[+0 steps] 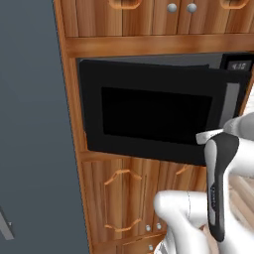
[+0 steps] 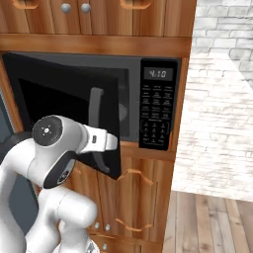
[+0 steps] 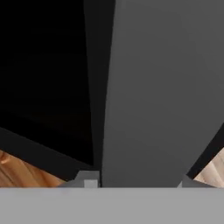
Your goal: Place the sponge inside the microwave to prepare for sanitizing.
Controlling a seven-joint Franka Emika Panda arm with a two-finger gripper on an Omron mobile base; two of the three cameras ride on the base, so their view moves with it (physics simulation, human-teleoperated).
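Pincer (image 3: 135, 181) sits narrow, jaws either side of the grey door handle (image 3: 157, 87), apparently gripping it. You see the microwave (image 2: 158, 106) built into the wood cabinets (image 1: 129, 198), its door (image 1: 149, 114) swung partly open. Sponge can't be located. Grey fridge (image 1: 30, 124) stands left.
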